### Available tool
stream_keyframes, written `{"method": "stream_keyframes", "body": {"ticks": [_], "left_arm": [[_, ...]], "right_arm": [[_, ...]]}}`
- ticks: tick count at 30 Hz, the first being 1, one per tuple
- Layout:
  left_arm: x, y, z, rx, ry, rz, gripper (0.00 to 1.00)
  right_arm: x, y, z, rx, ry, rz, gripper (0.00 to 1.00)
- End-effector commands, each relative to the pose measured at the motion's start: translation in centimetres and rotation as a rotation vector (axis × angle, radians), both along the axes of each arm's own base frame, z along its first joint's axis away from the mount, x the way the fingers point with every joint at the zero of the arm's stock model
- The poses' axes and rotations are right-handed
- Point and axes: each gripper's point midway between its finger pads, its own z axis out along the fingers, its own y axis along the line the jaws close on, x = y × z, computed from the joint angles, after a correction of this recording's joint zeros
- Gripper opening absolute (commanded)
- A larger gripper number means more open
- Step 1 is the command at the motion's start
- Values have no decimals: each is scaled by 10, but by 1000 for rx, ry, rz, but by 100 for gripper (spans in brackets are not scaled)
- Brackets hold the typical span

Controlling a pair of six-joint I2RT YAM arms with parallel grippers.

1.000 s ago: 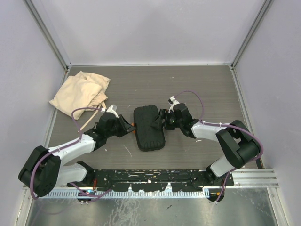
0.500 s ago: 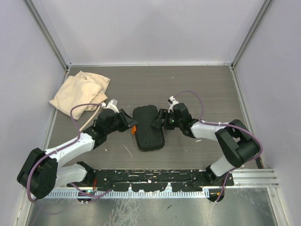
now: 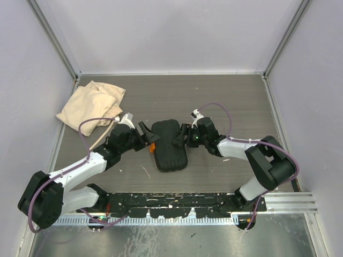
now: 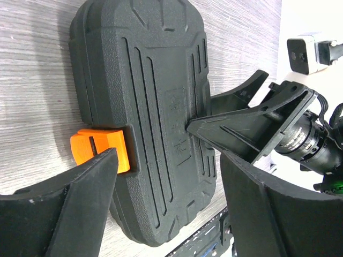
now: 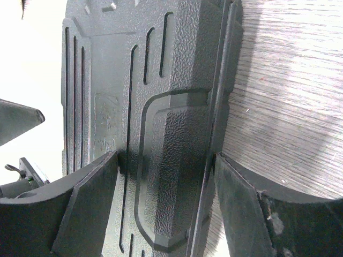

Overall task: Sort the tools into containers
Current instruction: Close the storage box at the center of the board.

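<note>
Both the left arm (image 3: pixel 80 168) and the right arm (image 3: pixel 240 150) are made of white shell links joined by bulky black housings, and each trails a looping purple cable (image 3: pixel 86 128). The left pincer (image 3: pixel 148 136) and right pincer (image 3: pixel 183 136) have matte black, wedge-shaped fingers (image 4: pixel 86 193). A small green light (image 3: pixel 196 137) glows on the right wrist

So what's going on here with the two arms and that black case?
Both arms are at a closed black tool case on the table. The left end effector is open at its orange latch, gripping nothing. The right end effector straddles the opposite edge; whether it pinches is unclear. A beige cloth bag lies far left.
</note>
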Motion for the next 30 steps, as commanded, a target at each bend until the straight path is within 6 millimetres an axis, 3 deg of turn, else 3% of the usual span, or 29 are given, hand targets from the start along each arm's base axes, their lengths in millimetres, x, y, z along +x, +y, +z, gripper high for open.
{"method": "stream_keyframes", "body": {"ticks": [1,11,30], "left_arm": [[5,-2,12,-5,-38,2,80],[11,-17,-4,1,47,-36,90],[7,-15,-31,99,162,-37,91]], "right_arm": [[-63,-47,-83,-281,257,36,73],[-65,-48,-84,-283,260,38,73],[-64,-47,-84,-283,262,40,73]]}}
